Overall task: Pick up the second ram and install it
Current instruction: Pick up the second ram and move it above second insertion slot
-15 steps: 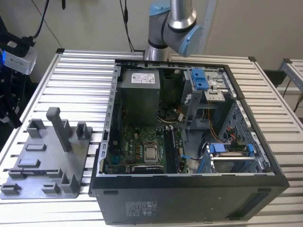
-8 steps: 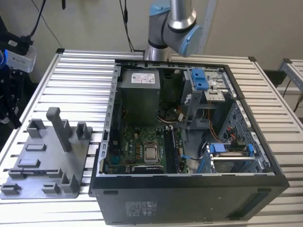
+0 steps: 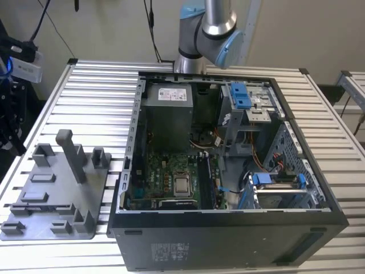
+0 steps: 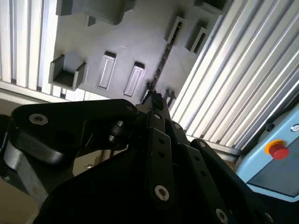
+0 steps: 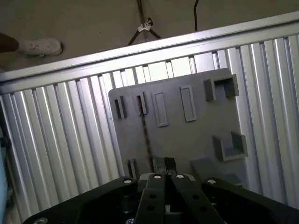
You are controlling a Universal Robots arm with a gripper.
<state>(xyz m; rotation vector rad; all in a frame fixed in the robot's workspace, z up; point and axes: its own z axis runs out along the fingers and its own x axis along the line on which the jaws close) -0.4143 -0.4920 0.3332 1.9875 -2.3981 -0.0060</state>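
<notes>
Nearest in the exterior view is the dark front wall of the open computer case, which lies on its side on the slatted table. Inside it are a green motherboard and a grey power-supply box. A grey fixture tray with upright posts sits on the table at the exterior view's left, just beside the case. The arm rises behind the case.

In the second wrist view the black linkage of the claw is closest, with the tray beyond it. The second ram shows as a thin dark stick standing on its edge on the tray. Its near end runs up to the claw's tip; whether they touch is not clear. A pale blue box with a red button sits past the table's edge.

In the first wrist view the claw again points at the tray. The second ram stands edgewise between small grey holders, and its near end is just beside the claw's tip. Whether the claw is apart, together or clamped cannot be told. A pale shoe rests on the floor beyond the table.
</notes>
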